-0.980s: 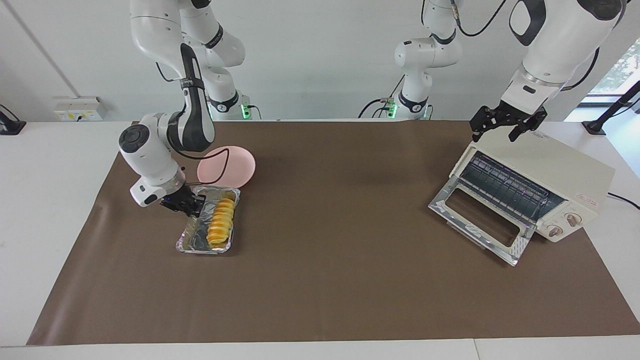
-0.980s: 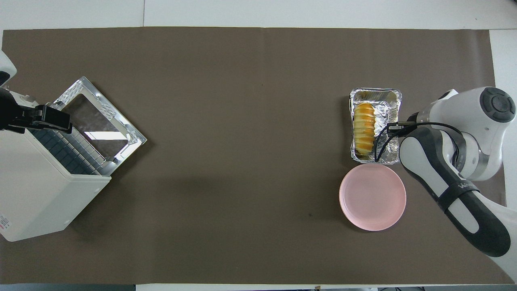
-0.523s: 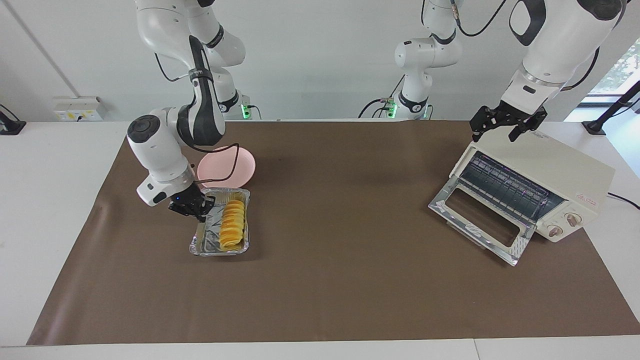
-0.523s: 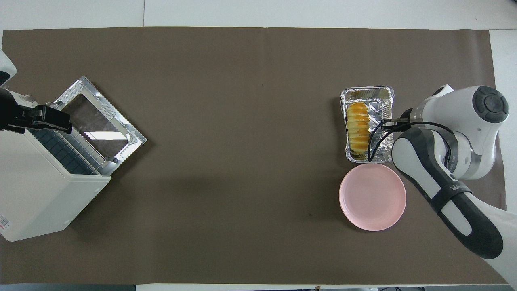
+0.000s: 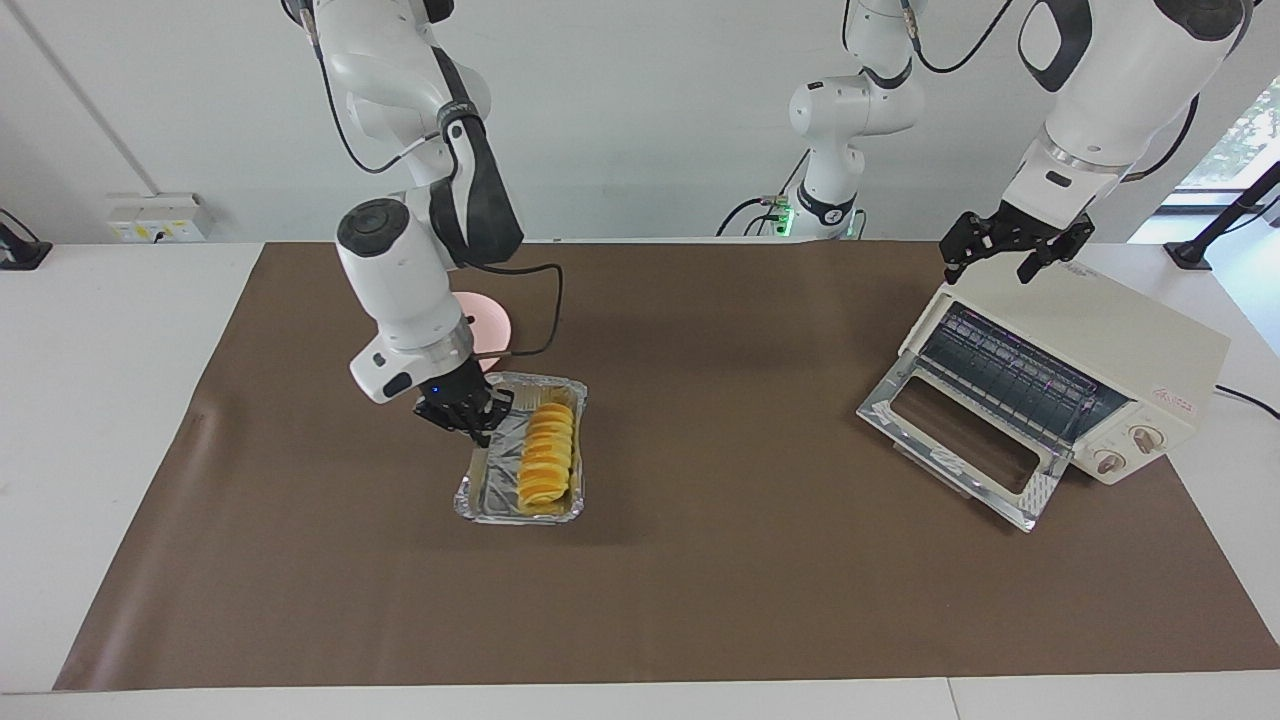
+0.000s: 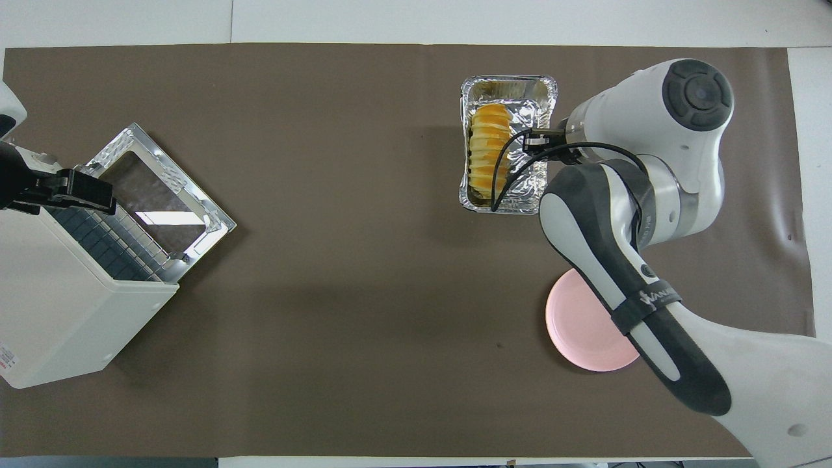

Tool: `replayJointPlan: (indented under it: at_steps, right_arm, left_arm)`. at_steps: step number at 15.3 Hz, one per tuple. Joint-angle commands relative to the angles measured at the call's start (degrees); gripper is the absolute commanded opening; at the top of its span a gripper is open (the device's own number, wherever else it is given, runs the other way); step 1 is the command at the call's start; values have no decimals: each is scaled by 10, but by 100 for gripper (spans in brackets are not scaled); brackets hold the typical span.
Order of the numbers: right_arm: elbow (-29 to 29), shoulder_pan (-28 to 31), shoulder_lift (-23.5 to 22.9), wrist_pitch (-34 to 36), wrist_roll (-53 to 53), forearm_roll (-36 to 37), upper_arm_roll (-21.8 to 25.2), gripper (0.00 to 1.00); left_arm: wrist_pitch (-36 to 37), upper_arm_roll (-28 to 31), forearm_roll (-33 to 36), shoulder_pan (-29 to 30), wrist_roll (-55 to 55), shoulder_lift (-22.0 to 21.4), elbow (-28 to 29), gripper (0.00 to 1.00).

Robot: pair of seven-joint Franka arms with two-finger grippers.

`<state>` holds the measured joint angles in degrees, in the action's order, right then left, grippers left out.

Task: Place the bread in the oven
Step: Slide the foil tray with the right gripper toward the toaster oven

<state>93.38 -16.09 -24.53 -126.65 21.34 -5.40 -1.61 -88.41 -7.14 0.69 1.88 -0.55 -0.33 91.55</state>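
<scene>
The right gripper (image 5: 468, 417) pinches the long rim of the crinkled silver foil tray (image 5: 478, 490) between its jaws; the ridged golden-yellow bread loaf (image 5: 548, 457) lies inside that tray, which looks lifted just off the brown-covered tabletop (image 5: 700, 600), well apart from the cream-white toaster oven (image 5: 1090, 340); the oven's glass door (image 5: 960, 440) already hangs open, wire rack bare; the left gripper (image 5: 1008, 248) waits over the oven's top, jaws spread; carrying across and loading remain; the round pink plate (image 6: 578, 338) sits nearer the robots.
</scene>
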Motion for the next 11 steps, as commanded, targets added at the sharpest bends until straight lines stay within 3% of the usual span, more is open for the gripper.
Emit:
replayJointPlan:
  at_steps: [1, 4, 11]
  right_arm:
    - [-97, -32, -92, -2, 63, -4, 1, 0]
    - [-112, -59, -118, -23, 99, -17, 1, 0]
    - [-94, -107, -116, -41, 143, -29, 1, 0]
  left_arm:
    - [-4, 0, -5, 3, 8, -11, 9, 100]
    - [-4, 0, -5, 3, 8, -11, 9, 100]
    - [-4, 0, -5, 3, 8, -11, 9, 100]
